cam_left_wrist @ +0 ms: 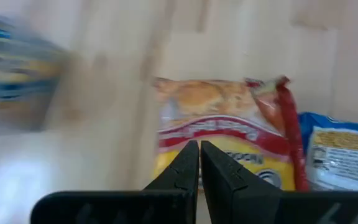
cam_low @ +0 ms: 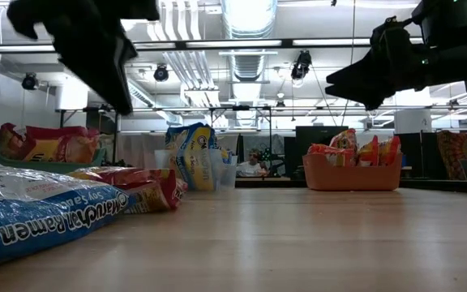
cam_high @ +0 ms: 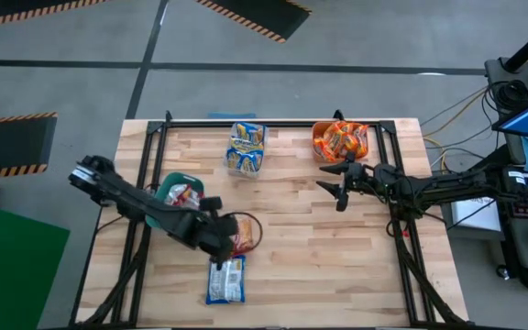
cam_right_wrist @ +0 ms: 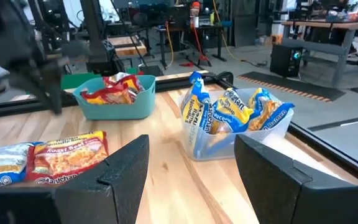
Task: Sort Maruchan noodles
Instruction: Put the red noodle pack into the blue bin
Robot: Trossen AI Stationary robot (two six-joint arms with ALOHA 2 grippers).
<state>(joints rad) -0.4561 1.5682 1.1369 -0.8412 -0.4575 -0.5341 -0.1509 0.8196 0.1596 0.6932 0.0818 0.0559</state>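
Note:
Two Maruchan packets lie flat on the table near its front. One is red-and-white (cam_high: 244, 234) (cam_left_wrist: 222, 130). The other is blue (cam_high: 225, 280) (cam_low: 39, 215), just nearer the front edge. My left gripper (cam_high: 216, 240) (cam_left_wrist: 199, 155) hangs shut above the red-and-white packet's left end, clear of it. My right gripper (cam_high: 337, 190) (cam_right_wrist: 191, 146) is open and raised over the right half of the table, in front of the orange bin (cam_high: 340, 140), which holds orange-red packets. Blue-and-yellow packets stand in the clear bin (cam_high: 246, 148) (cam_right_wrist: 235, 121). Red-and-white ones lie in the teal bin (cam_high: 180, 194) (cam_right_wrist: 114, 96).
The three bins sit along the far and left parts of the wooden table (cam_high: 319, 266). A black frame rail (cam_high: 282, 123) runs along the far edge. Bare wood shows in the middle and at the front right. A person sits far behind the table (cam_low: 256, 165).

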